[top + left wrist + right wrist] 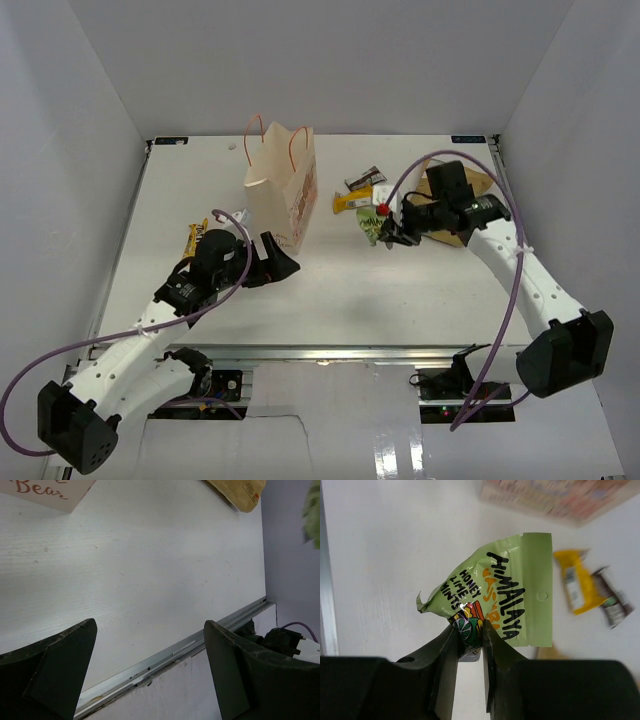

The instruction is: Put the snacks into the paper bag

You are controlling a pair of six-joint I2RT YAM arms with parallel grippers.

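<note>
Closest to my right wrist lens, my right jaws are clamped on the bottom edge of the green pouch (pixel 520 595), one finger (pixel 442 675) on each face. The pouch is clear of the surface.

White walls close the worktop (pixel 400 300) in on the left, the back and the right. A metal rail (pixel 165 657) runs along its near edge, just beyond my left jaws. Those jaws stand wide apart with nothing between them, over bare white surface. The widest open stretch lies across the middle and front, between my left arm (pixel 215 265) and my right arm (pixel 520 270).

At the back, left of centre, the paper bag (pixel 283 190) stands upright. It is cream with pinkish print, its mouth open upward and its thin orange-red handles raised. My left arm sits just in front of it and to its left. A strip of bare surface separates the bag from the snacks on its right.

Partly under my right arm near the right wall lies the tan, crinkly chip bag (pixel 478 182). The green pouch is light green and creased, with black lettering, orange print and a picture of a lime slice. Beyond it, toward the back, the yellow wrapper (pixel 352 201) lies flat, and the dark brown-and-white bar (pixel 365 180) lies just beside it.
</note>
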